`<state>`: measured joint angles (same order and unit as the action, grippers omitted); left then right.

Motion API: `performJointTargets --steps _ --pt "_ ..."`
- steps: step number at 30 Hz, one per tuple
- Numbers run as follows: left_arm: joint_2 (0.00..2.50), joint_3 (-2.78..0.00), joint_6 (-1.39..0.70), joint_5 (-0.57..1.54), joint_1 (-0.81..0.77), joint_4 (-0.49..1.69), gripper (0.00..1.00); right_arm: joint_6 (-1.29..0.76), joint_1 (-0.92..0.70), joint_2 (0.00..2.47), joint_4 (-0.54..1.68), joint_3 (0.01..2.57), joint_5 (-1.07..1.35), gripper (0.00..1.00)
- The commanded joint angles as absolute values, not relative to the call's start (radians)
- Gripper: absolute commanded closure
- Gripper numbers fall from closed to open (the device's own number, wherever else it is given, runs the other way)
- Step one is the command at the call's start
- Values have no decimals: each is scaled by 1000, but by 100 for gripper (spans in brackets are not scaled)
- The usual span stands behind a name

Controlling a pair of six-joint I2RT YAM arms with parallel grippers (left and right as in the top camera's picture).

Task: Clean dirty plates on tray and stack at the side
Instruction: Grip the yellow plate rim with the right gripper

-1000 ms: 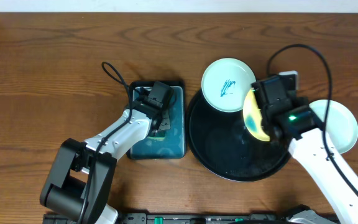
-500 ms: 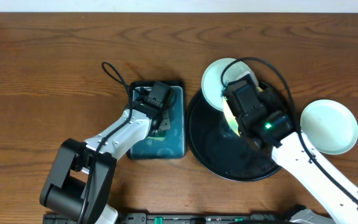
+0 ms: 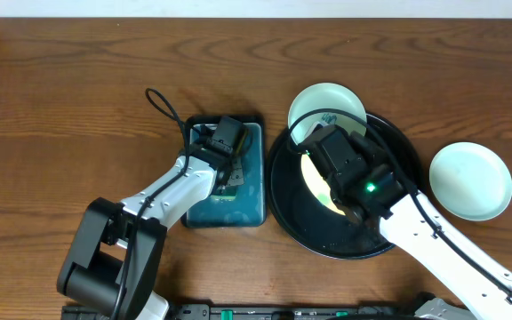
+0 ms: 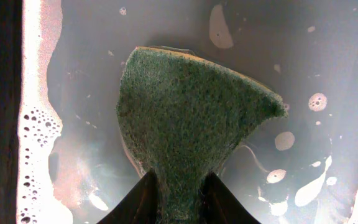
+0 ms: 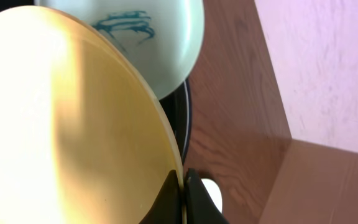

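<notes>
Yellow plate (image 3: pixel 313 170) mostly under right arm (image 3: pixel 435 233)

a brown wooden table (image 3: pixel 60 89) fills the room's view. left of centre on it sits 1 small rectangular teal tray (image 3: pixel 252 178) holding cloudy, soapy water. in the water is a green sponge (image 4: pixel 185 118), pinched narrow at one end and fanned wide at the other. white foam (image 4: pixel 37 124) lines one wall, and loose bubbles (image 4: pixel 317 101) float near the sponge.
</notes>
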<state>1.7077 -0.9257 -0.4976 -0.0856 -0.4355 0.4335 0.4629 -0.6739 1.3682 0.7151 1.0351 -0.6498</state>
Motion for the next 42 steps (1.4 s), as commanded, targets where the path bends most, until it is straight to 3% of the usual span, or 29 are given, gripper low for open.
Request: performJointTargets --steps 1,42 --pt "1732 -920 -502 -94 -432 441 74 499 -682 1375 715 1064 -638 99" --pt "1732 -920 -502 -94 -432 440 74 533 -682 1375 734 1064 -638 99"
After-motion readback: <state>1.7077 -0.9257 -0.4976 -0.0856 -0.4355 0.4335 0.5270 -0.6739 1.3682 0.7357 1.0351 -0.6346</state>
